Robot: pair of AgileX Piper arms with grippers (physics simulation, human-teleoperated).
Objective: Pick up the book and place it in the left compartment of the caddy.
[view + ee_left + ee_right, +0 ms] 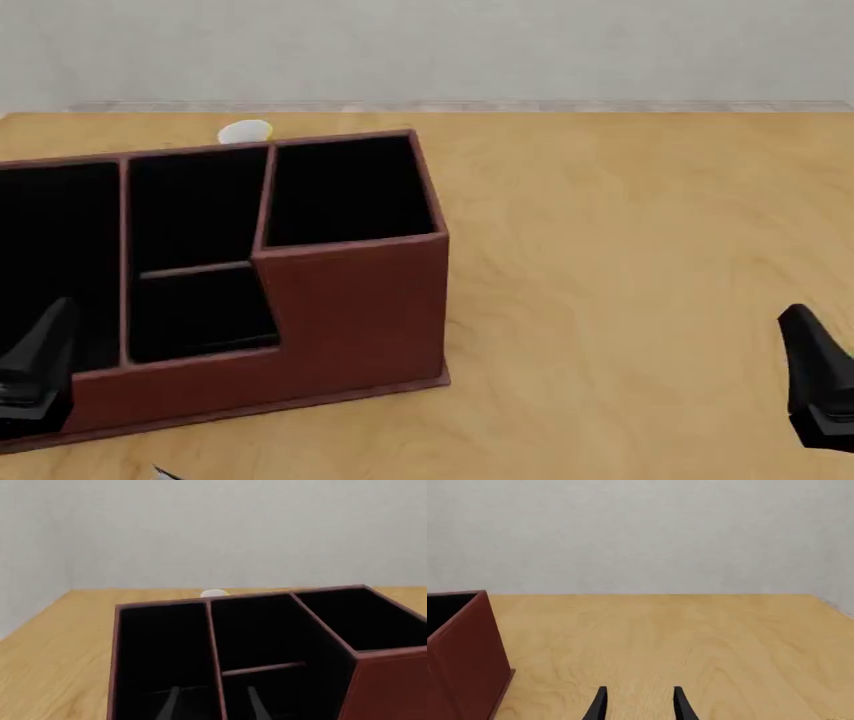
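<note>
Both sets of jaws stand open, empty; the book is barely visible, so a grasp could miss. The left gripper hangs just beside the caddy and could knock its front wall.

The big reddish-brown leather-look caddy fills the table's left half, its tall square end bay walling off that side. Its long black-lined left compartment lies open from above behind a low front wall, with the left gripper just before it. Right of the caddy, bare wooden tabletop stretches wide around the right gripper.
</note>
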